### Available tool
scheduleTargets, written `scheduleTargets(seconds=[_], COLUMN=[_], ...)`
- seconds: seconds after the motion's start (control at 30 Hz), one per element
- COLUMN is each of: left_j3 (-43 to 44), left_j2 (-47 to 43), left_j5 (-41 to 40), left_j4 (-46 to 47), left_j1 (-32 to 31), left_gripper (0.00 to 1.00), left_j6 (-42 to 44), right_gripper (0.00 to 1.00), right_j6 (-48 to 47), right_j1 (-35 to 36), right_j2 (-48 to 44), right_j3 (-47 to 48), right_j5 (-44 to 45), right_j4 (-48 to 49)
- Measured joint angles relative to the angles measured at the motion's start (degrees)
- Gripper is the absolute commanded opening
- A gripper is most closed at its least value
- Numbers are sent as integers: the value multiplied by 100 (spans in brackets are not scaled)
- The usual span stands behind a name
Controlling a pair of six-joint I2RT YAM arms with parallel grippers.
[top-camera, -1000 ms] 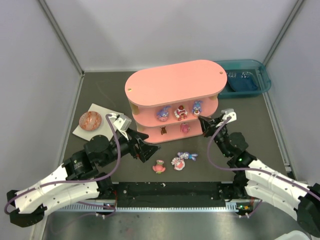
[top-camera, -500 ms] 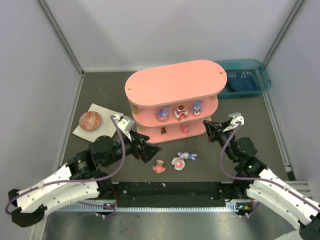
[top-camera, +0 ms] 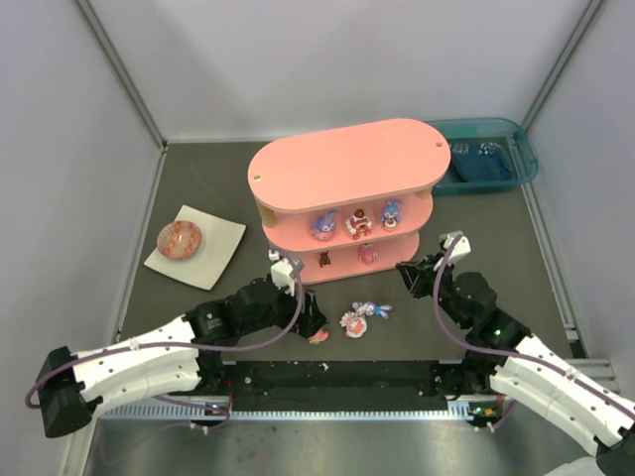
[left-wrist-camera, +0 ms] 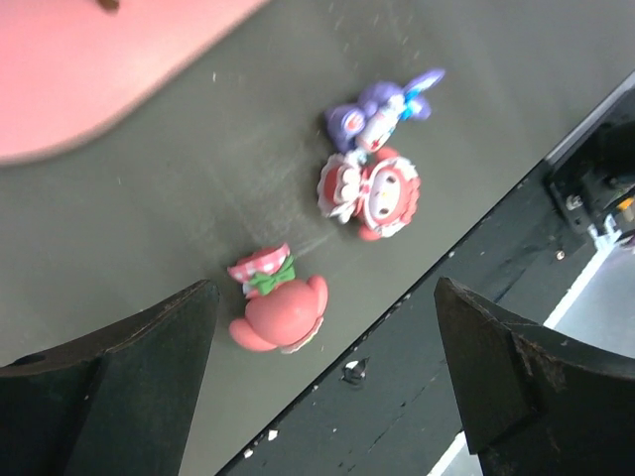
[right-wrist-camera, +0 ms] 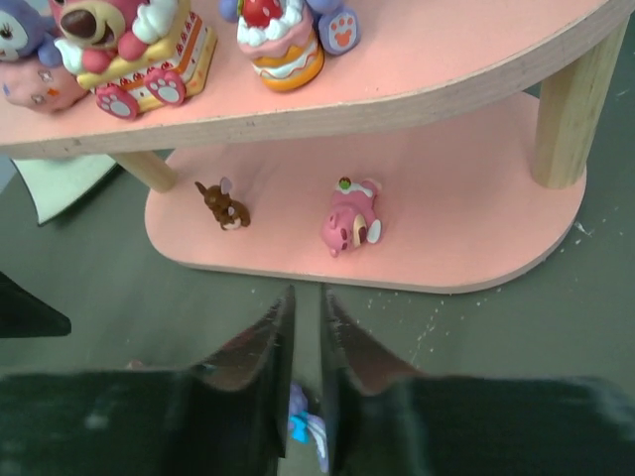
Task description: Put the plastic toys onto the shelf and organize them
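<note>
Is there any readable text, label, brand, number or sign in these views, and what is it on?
No text can be read in any view.
The shelf is plain pink, with no markings.
The pink figurine and the toys beside it carry only painted faces and patterns.
The contents of the teal bin are too small to tell.
</note>
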Motion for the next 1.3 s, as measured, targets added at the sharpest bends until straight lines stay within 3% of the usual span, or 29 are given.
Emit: scheduleTargets(seconds=[0.03, 0.07, 0.2, 0.57, 0.97, 1.3], left_j3=[-72, -118, -254, -330, -232, -94], left_j2=[133, 240, 636, 1464, 2201, 2529], left_j5=[44, 74, 146, -46, -398, -437], left_j4=[11, 24, 116, 302, 595, 791], left_j1=[0, 0, 0, -48, -72, -76], left_gripper=[94, 93, 93, 92, 90, 72], left_j6=[-59, -125, -345, -745, -507, -24], right_gripper=[26, 39, 51, 54, 55, 56], right_j6=[39, 50, 109, 131, 164, 170], right_j1=[7, 20, 26, 26, 26, 26], right_j2=[0, 0, 0, -85, -258, -260], right_j3=[0, 0, 0, -87, -168, -195], right_j5=[-2, 0, 0, -2, 0, -4], right_j4=[-22, -33, -50, -81, -153, -173])
